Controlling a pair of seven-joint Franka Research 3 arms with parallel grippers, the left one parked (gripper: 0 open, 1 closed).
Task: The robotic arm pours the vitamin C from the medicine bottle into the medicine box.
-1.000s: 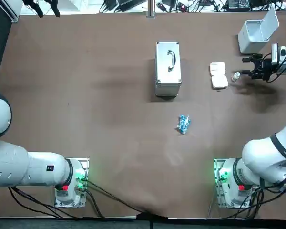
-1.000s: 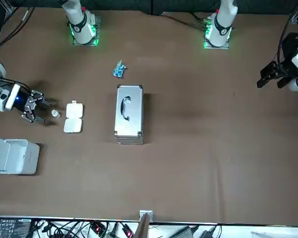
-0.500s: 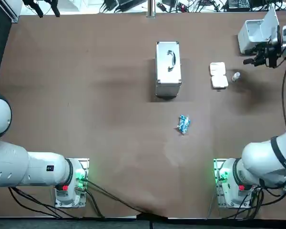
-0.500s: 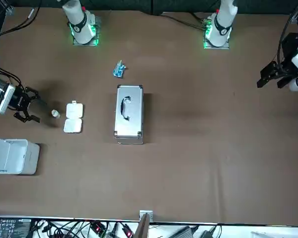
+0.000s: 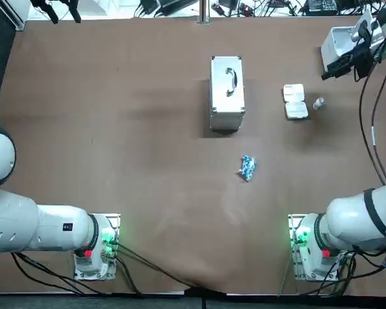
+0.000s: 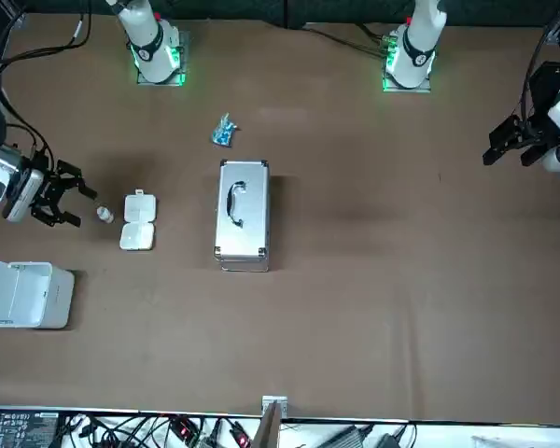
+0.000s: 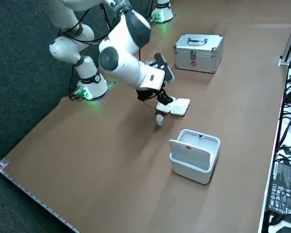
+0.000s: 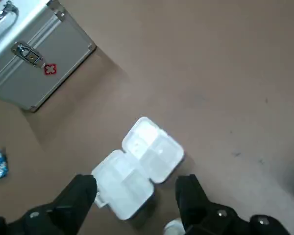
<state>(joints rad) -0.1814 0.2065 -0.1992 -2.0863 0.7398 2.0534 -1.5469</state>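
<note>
Right gripper (image 6: pixel 78 206) at mid-left of front view, jaws spread wide, apart from medicine bottle (image 6: pixel 104 215). Bottle stands upright on table (image 6: pixel 373 299), just beside medicine box (image 6: pixel 137 221). The box lies opened flat. Contents of both: cannot tell.

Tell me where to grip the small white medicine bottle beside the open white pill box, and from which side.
Take the small white medicine bottle around its round body, coming level from the side away from the open white pill box. It looks upright, so its sides are free, and the right gripper, open, hangs on that side.
</note>
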